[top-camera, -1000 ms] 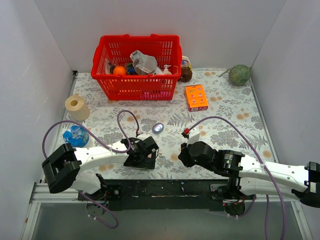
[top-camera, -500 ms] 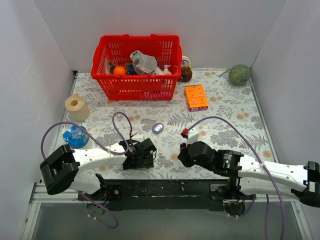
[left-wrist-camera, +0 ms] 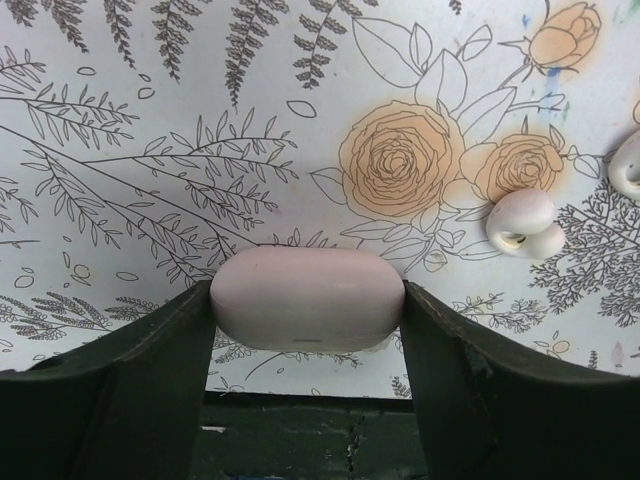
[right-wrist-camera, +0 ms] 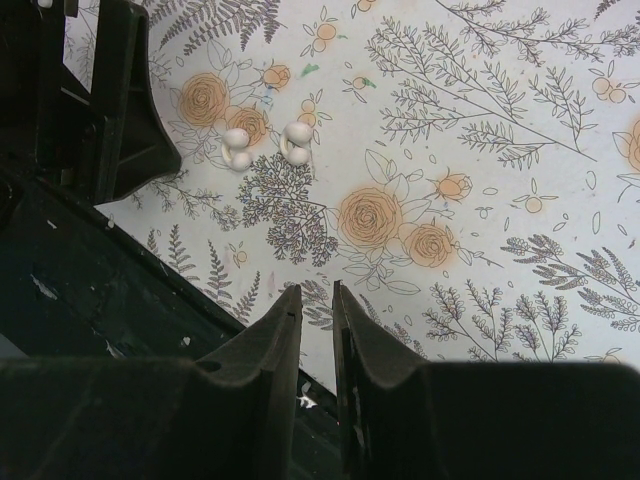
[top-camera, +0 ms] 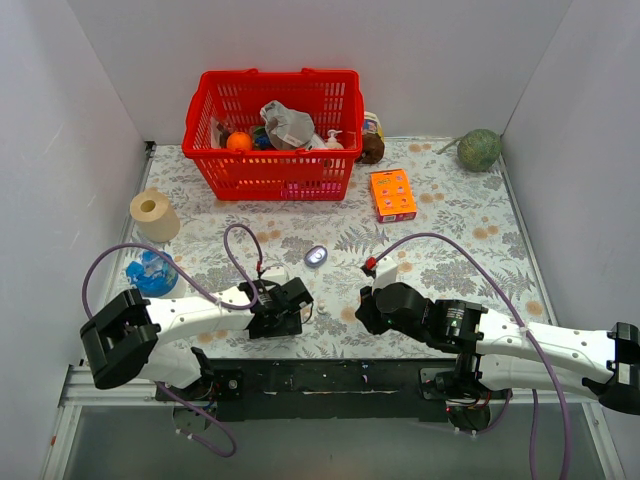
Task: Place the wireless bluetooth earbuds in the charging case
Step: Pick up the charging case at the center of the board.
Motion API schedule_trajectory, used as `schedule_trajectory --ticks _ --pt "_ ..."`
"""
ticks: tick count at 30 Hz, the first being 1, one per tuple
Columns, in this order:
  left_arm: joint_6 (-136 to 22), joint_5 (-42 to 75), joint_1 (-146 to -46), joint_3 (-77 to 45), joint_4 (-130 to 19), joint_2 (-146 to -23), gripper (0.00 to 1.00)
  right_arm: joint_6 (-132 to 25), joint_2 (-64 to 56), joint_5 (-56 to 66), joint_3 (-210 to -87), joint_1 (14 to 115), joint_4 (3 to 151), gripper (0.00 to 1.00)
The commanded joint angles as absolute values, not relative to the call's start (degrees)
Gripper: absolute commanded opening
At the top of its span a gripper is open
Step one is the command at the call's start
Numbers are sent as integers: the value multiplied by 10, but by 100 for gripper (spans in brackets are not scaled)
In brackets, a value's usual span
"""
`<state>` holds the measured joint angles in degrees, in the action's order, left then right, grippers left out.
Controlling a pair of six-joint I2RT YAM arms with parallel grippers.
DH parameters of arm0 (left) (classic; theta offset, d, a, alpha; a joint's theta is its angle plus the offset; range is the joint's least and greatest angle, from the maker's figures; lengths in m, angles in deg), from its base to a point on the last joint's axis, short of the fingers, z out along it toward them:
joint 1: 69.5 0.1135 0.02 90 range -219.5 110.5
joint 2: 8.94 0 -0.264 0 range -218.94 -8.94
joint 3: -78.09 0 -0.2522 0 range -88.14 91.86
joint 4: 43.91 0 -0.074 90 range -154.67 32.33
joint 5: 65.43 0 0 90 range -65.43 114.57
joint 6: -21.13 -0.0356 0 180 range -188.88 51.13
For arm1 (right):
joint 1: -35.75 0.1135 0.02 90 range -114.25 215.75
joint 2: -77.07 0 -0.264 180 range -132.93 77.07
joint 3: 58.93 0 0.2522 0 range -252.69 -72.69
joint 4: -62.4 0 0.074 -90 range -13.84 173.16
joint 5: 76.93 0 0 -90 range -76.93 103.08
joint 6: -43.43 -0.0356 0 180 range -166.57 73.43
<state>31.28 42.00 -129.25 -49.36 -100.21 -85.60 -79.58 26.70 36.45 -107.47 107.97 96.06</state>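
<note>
We are looking at the left gripper (left-wrist-camera: 305, 302) with its two dark fingers pressing on either end of a pale, matte oval lump (left-wrist-camera: 305, 296); the lump is sitting crosswise between them, just above the flower-printed cloth (left-wrist-camera: 150, 120). This lump is looking whitish-pink to us, not glossy blue, and we are calling it the case. Another object, a small shiny lavender-blue pebble, is lying on the cloth farther out from the arms, roughly between the two grippers and apart from both. The wireless bluetooth earbuds (left-wrist-camera: 522, 222) are resting on the cloth just beyond and to the right of the held lump, untouched. In the right wrist view we are seeing them as two pale buds side by side next to an orange rose. The right gripper (right-wrist-camera: 317, 292) is hovering over the cloth with its fingers drawn almost together, only a thin slit showing, and nothing is sitting in it.
</note>
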Motion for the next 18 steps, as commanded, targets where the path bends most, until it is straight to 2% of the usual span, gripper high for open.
schedule_trajectory --ticks 1,4,5,9,13,15,16,18 --pt "332 401 -1294 -529 -957 -873 55 -795 272 366 -1088 1081 944 27" --pt "327 416 -1305 -528 -953 -851 32 -794 272 368 -1098 1081 948 27" --pt "320 425 -1310 -526 -941 -824 19 -791 272 368 -1106 1081 951 27" --pt "249 456 -1342 -520 -870 -729 0 -766 271 393 -1173 1081 972 31" --pt "127 437 -1348 -585 -678 -606 0 -733 290 387 -1237 1076 948 60" --pt "74 424 -1350 -622 -595 -532 0 -721 290 342 -1274 1061 936 66" --pt "44 412 -1350 -650 -488 -510 0 -723 283 330 -1293 1054 949 68" --pt "-56 377 -1350 -735 -379 -461 0 -722 251 291 -1356 1036 1003 69"
